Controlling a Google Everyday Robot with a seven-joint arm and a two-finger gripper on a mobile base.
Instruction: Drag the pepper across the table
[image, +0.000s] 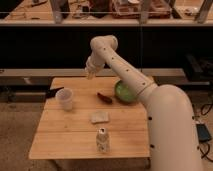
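Table: light wooden table (55, 142), rectangular, made of flat planks with visible grain. Clock directions below are read from its middle, with 12 at the far edge.

Pepper: small dark red pepper (104, 97), long and a little curved, with smooth skin. It lies flat on the wood at about 1 o'clock, just beside the bowl; whether the two touch I cannot tell.

Gripper: the gripper (90, 75) is pale and small in the view. It hangs over the far edge at about 12 o'clock, apart from the pepper, which lies at 5 o'clock from it. Whether it is open or closed cannot be told.

Arm: thick white arm (165, 120) with a smooth, rounded shell. It rises from the right and bends at a round joint above the table.

Bowl: round green bowl (125, 92) at 2 o'clock. Its right part is hidden behind the arm, and what is inside cannot be made out.

Cup: white cup (65, 98), plain and slightly tapered, standing upright at 10 o'clock. Its inside is not readable.

Centre: pale flat piece (99, 117), roughly square with a soft look. What it is cannot be told.

Front: small bottle (102, 140), upright at 6 o'clock near the front edge. Its label is unclear.

Left edge: black object (52, 92) behind the cup. Its shape is hard to make out.

Hidden: the table's right side is covered by the arm.
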